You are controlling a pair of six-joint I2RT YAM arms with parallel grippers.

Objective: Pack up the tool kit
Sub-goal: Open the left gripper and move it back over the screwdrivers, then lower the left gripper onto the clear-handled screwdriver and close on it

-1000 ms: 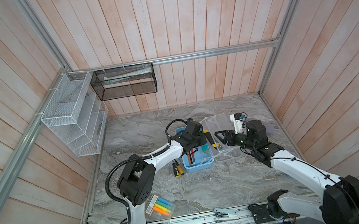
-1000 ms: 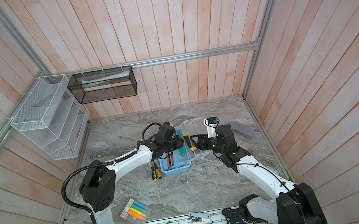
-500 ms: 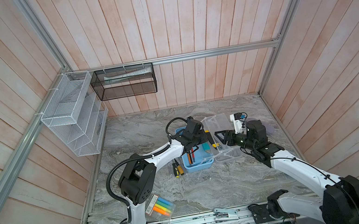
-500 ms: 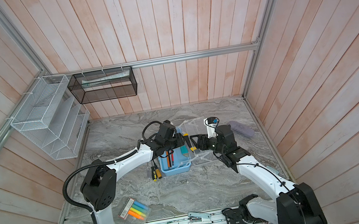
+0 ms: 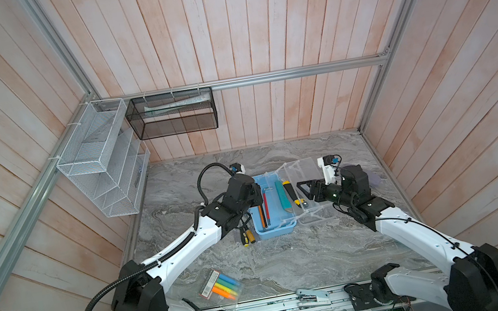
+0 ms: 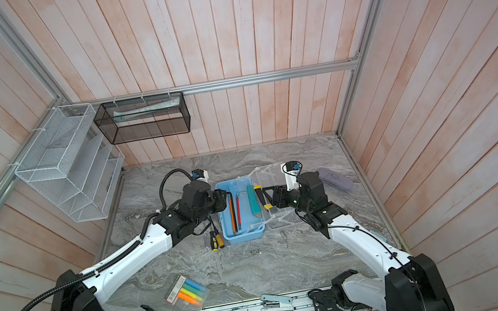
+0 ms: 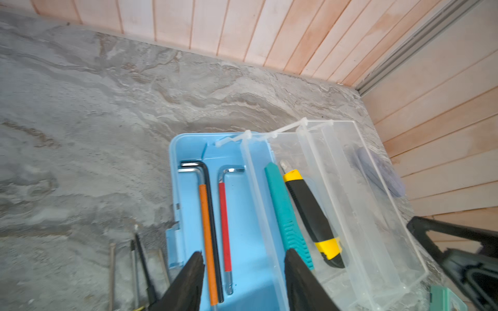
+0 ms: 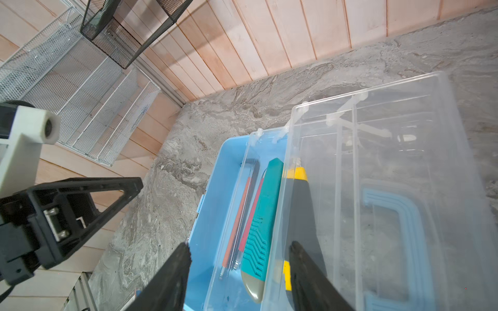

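Tool kit [image 5: 274, 232] stands open near the middle of the worktop [image 5: 292, 264], its clear lid [image 5: 306, 171] folded back toward the right arm. Orange, black and red hex keys [image 7: 206, 215] lie in the blue base. A teal utility knife [image 7: 286, 215] and a yellow-and-black utility knife [image 7: 310, 215] lie in the clear tray. The left gripper [image 7: 244, 254] hovers over the hex keys, jaws wide and empty. The right gripper [image 8: 239, 245] hangs over the tray edge, jaws apart, clasping nothing. Screwdrivers [image 5: 247, 236] lie just beside the box.
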